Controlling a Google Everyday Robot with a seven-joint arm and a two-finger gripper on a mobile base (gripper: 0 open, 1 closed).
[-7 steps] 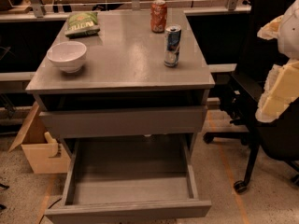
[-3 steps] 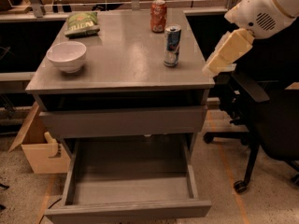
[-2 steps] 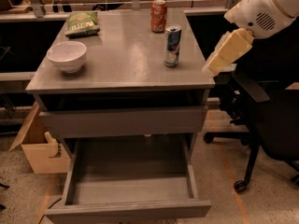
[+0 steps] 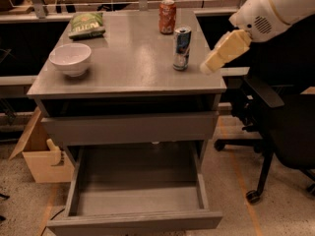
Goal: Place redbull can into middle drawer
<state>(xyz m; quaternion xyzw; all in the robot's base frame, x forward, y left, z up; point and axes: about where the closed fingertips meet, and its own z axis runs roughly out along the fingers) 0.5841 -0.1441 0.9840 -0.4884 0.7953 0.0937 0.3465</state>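
The redbull can [image 4: 181, 48], slim, blue and silver, stands upright near the right side of the grey table top [image 4: 128, 68]. My gripper [image 4: 207, 66], cream-coloured on a white arm, hangs at the table's right edge, just right of the can and apart from it. It holds nothing that I can see. The middle drawer [image 4: 138, 200] is pulled out wide at the bottom front, and its grey tray is empty.
An orange-red soda can [image 4: 168, 16] stands behind the redbull can. A white bowl [image 4: 70, 59] and a green chip bag [image 4: 87, 24] lie on the left. A shut drawer face [image 4: 130, 128] sits above the open drawer. A black office chair [image 4: 285, 127] stands at right and a cardboard box [image 4: 44, 159] at left.
My arm has swung in from the far right to the table's right edge and crept a little closer to the redbull can. The can and the drawer have not moved.
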